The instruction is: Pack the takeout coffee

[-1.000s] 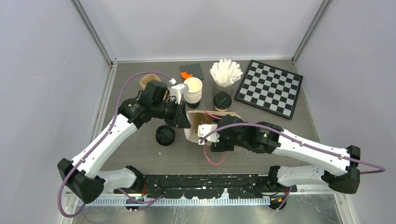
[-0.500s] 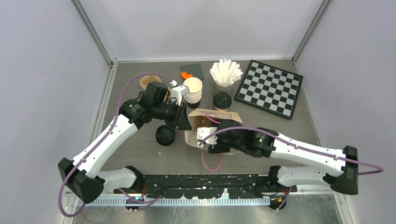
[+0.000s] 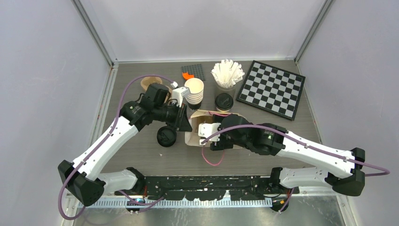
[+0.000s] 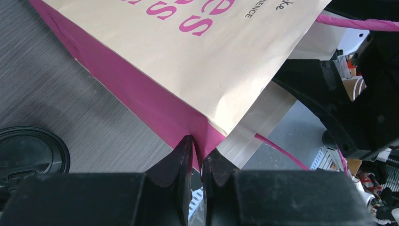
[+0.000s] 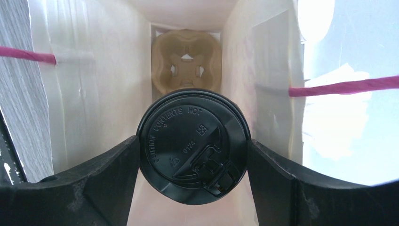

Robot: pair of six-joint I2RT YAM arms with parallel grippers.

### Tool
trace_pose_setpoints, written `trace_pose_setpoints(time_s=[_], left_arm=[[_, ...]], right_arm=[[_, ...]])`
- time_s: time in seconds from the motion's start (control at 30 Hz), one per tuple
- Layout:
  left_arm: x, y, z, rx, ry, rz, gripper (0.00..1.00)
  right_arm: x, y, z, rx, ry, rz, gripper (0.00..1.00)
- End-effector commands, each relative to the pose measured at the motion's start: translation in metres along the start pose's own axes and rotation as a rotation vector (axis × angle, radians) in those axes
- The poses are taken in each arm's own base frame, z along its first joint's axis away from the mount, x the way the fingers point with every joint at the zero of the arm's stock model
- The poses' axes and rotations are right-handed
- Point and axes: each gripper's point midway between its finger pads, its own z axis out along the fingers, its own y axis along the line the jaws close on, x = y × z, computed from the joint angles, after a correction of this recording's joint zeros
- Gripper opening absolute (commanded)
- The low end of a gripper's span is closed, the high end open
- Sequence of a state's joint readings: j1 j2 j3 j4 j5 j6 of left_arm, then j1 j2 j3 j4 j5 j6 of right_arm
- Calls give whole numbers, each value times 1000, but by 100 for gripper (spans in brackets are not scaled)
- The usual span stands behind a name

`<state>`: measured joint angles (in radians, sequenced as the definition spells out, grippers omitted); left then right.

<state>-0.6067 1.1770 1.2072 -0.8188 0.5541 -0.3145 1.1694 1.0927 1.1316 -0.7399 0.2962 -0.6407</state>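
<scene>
The paper bag (image 4: 188, 56) is tan with magenta lettering, magenta sides and magenta cord handles. The takeout coffee (image 5: 193, 150) wears a black lid. The checkerboard (image 3: 270, 88) is black and white; the counter (image 3: 179, 159) grey wood-grain.

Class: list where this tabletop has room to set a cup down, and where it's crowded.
Bare: grey tabletop between the beige-and-pink paper bag and the near edge; also in front of the black-and-white checkerboard. Crowded: the back middle, around the stacked cream cups and white straws.
</scene>
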Motion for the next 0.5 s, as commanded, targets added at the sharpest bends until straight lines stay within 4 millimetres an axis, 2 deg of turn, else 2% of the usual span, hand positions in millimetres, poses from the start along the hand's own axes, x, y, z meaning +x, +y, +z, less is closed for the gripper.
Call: trace_pose_setpoints(time_s=[0.0, 0.17, 0.47], left_arm=[[-6, -12, -7, 45, -39, 31, 14], [-4, -12, -7, 42, -25, 32, 15], [-7, -14, -6, 51, -40, 12, 15]], right_arm=[[16, -3, -2, 25, 55, -63, 65], [29, 0, 7, 35, 116, -95, 65], [35, 0, 5, 35, 146, -120, 65]])
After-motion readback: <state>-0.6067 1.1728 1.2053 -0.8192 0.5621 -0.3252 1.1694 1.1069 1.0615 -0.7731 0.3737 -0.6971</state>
